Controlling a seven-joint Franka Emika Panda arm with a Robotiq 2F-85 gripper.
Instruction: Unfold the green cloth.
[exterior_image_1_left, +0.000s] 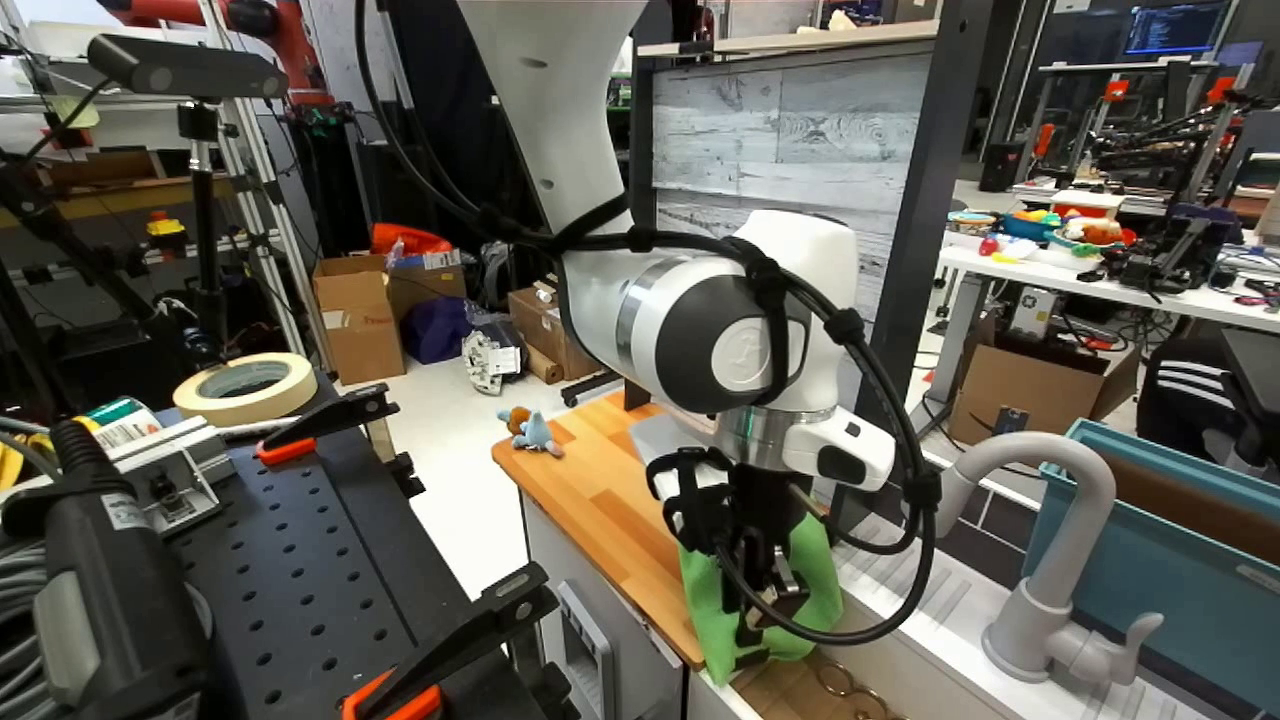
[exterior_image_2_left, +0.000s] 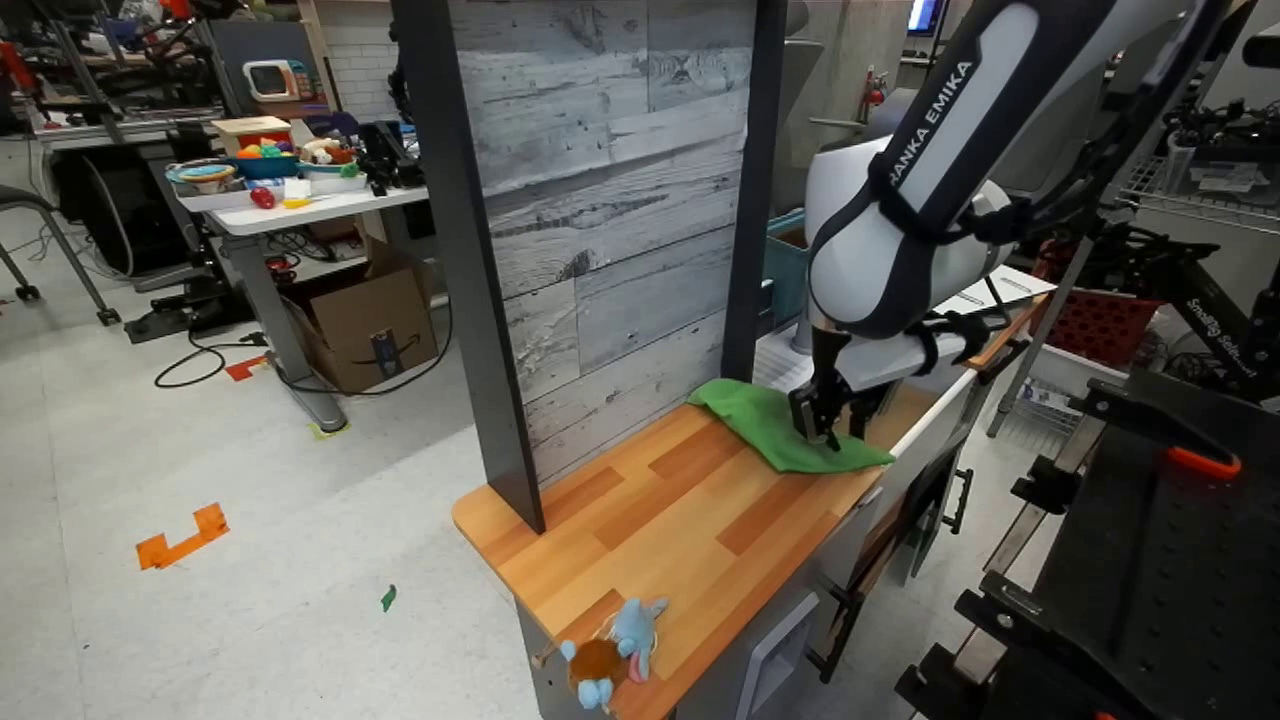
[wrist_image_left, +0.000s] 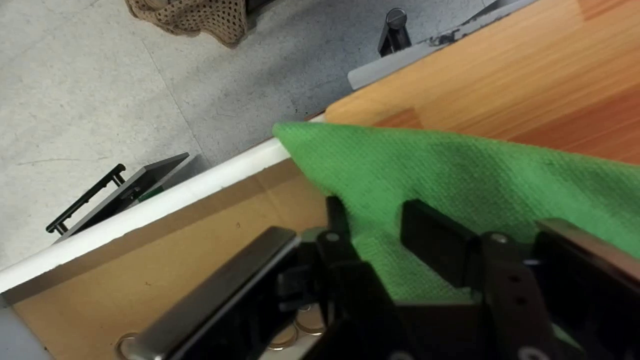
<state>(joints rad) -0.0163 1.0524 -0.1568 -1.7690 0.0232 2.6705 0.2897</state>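
The green cloth (exterior_image_1_left: 820, 585) lies at one end of the wooden countertop (exterior_image_1_left: 590, 490), and part of it reaches past that end over a recess. In an exterior view the cloth (exterior_image_2_left: 755, 415) looks like a narrow strip across the countertop (exterior_image_2_left: 650, 530). In the wrist view one corner of the cloth (wrist_image_left: 450, 165) reaches over the white rim. My gripper (wrist_image_left: 372, 205) is open, with its two black fingers apart and cloth showing between and below them. The gripper also shows low over the cloth in both exterior views (exterior_image_1_left: 752, 645) (exterior_image_2_left: 838, 430). I cannot tell whether the fingertips touch it.
A brown-bottomed recess (wrist_image_left: 225, 240) with several metal rings lies beside the cloth. A grey wooden panel (exterior_image_2_left: 620, 250) stands along the countertop's back. Small plush toys (exterior_image_2_left: 610, 655) lie at the far end. A grey faucet (exterior_image_1_left: 1040, 570) and a blue-green bin (exterior_image_1_left: 1150, 560) stand near the arm.
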